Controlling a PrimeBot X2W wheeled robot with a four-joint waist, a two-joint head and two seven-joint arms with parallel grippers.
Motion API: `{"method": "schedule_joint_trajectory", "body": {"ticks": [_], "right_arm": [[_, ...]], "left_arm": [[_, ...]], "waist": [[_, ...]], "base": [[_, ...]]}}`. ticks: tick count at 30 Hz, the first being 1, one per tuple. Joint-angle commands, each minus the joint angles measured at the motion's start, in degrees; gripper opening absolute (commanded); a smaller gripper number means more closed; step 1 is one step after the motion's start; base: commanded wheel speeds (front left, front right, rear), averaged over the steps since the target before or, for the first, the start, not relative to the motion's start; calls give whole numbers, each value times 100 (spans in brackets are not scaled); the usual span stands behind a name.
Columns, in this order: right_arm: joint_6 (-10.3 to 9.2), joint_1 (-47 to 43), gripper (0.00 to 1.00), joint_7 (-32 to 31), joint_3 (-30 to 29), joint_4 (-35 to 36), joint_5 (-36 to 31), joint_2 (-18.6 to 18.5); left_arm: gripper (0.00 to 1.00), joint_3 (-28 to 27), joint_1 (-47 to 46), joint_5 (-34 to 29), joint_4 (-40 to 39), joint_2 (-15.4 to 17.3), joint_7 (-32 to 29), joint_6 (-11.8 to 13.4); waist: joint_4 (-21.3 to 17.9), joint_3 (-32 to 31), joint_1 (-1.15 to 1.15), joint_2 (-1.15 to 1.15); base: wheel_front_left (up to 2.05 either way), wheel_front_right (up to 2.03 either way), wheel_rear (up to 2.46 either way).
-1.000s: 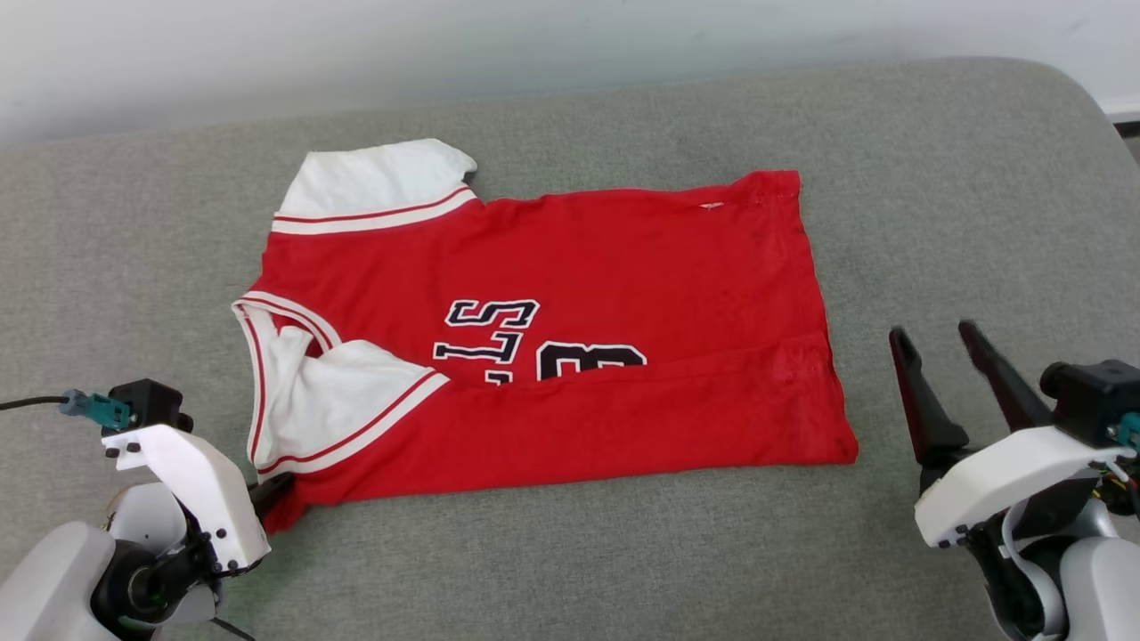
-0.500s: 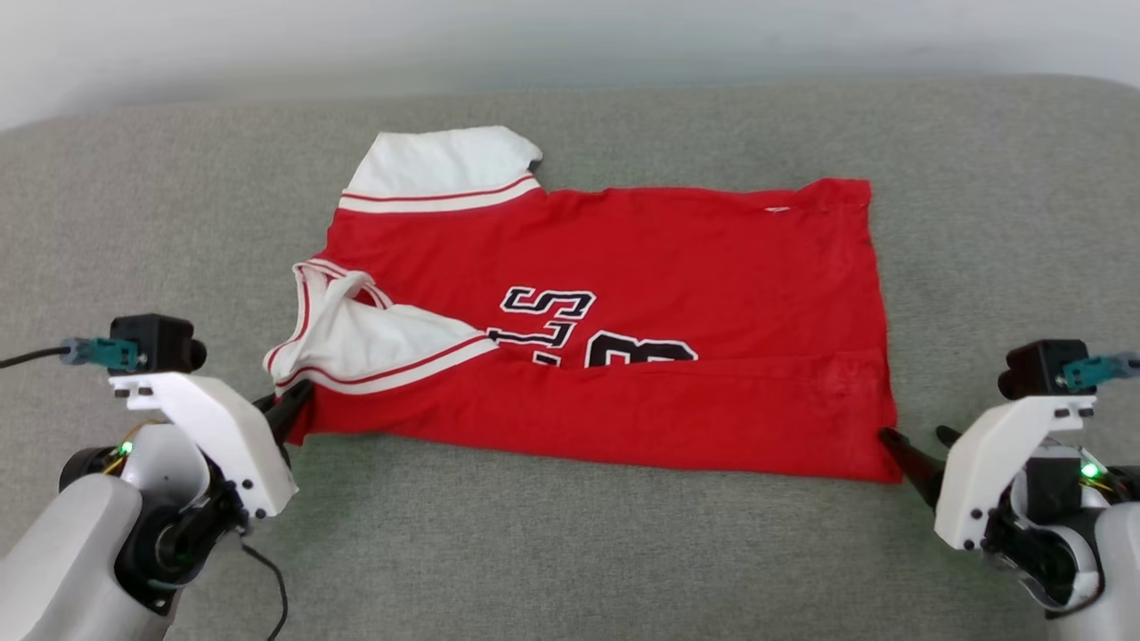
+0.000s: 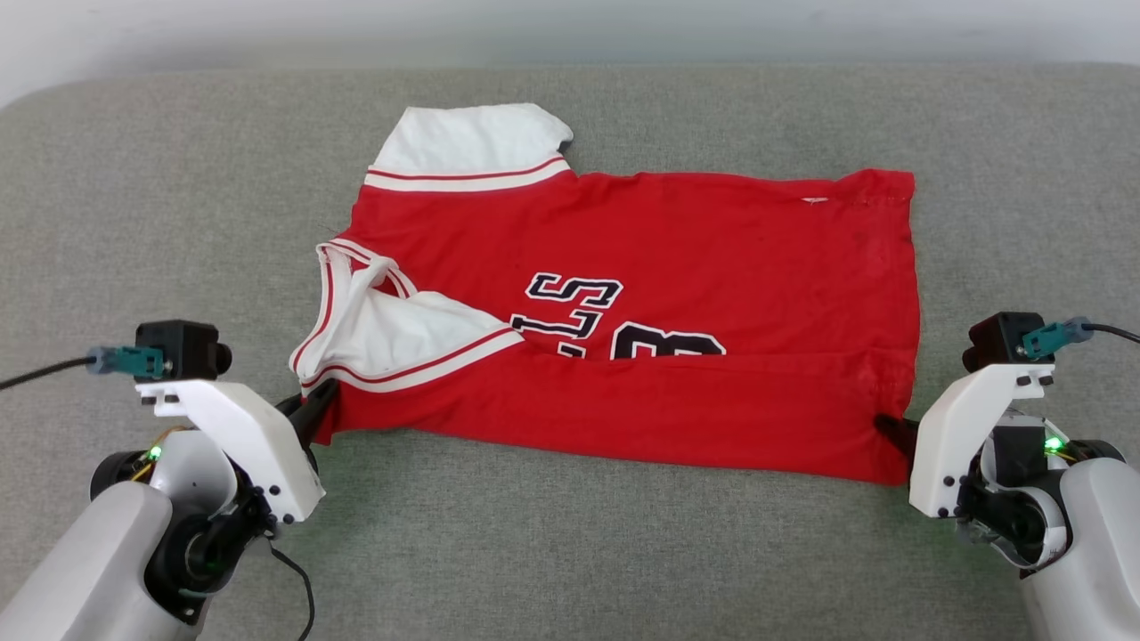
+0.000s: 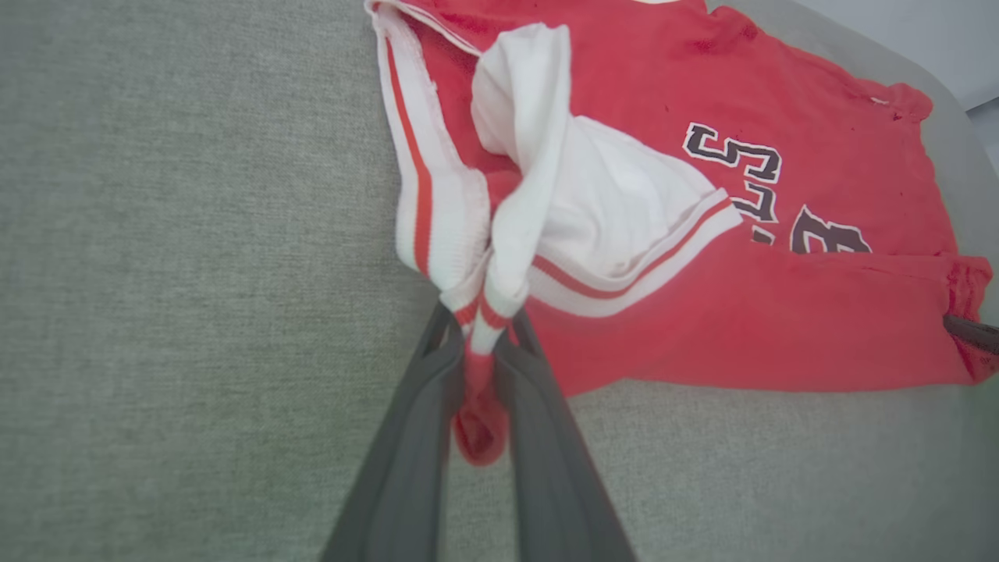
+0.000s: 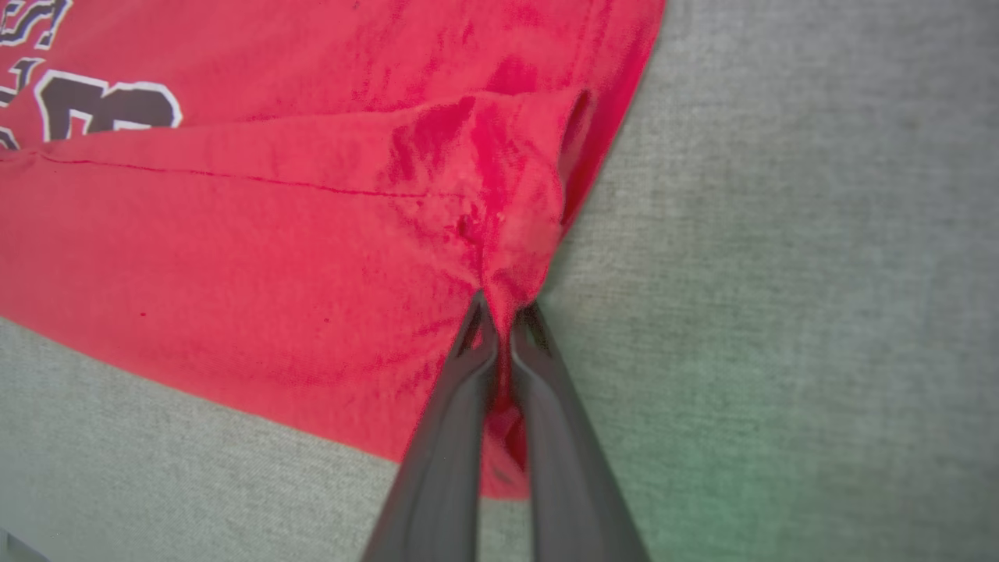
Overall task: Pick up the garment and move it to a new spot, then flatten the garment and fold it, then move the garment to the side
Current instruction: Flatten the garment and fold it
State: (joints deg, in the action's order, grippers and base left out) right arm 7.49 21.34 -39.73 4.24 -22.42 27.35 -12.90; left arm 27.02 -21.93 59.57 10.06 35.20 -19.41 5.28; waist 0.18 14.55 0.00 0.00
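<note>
The garment (image 3: 677, 267), a red jersey with white sleeves and black lettering, lies folded along its near edge on a grey cushioned surface. My left gripper (image 3: 319, 409) is shut on its near left corner; the left wrist view shows the fingers pinching bunched white-and-red trim (image 4: 480, 328). My right gripper (image 3: 891, 429) is shut on the near right corner, and in the right wrist view red cloth (image 5: 312, 234) is gathered between the fingers (image 5: 468, 390). The other gripper's dark fingertip (image 4: 972, 332) shows at the far hem in the left wrist view.
The grey cushion (image 3: 579, 552) stretches wide around the garment, with bare fabric in front, to both sides and behind. A pale wall (image 3: 570, 27) runs along the back edge.
My right gripper came down from a raised, open pose to the garment's near right corner and shut on it. The camera shifted, so the whole scene sits differently. The left gripper kept its hold.
</note>
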Motion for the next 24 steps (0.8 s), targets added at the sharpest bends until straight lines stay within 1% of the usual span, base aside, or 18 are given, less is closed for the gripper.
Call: {"method": "schedule_joint_trajectory", "body": {"ticks": [1, 7, 12, 18, 23, 24], "right_arm": [[0, -76, 0, 2, 109, -138, 68, 12], [0, -29, 0, 230, 298, 87, 190, -246], [0, -236, 0, 286, 465, 300, 256, -340], [0, -677, 0, 216, 514, 596, 334, -411], [0, -1230, 0, 33, 377, 895, 298, -404], [0, -1331, 0, -8, 334, 910, 274, -375]], "left_arm": [[0, -33, 83, -35, 16, -37, 98, 25], [0, -64, 290, -8, 44, -135, 321, 117], [0, -70, 596, 24, -46, -132, 418, 198], [0, -71, 1221, 107, -335, -36, 452, 434], [0, -111, 1840, 281, -567, 14, 432, 679], [0, -105, 1932, 318, -579, 7, 419, 691]], "waist": [[-18, -83, 0, 0], [-52, -451, 0, 0], [-66, -825, 0, 0], [-28, -1273, 0, 0], [-4, -1427, 0, 0], [-2, -1430, 0, 0]], "base": [[0, 0, 0], [0, 0, 0], [0, 0, 0], [0, 0, 0], [0, 0, 0], [0, 0, 0]]}}
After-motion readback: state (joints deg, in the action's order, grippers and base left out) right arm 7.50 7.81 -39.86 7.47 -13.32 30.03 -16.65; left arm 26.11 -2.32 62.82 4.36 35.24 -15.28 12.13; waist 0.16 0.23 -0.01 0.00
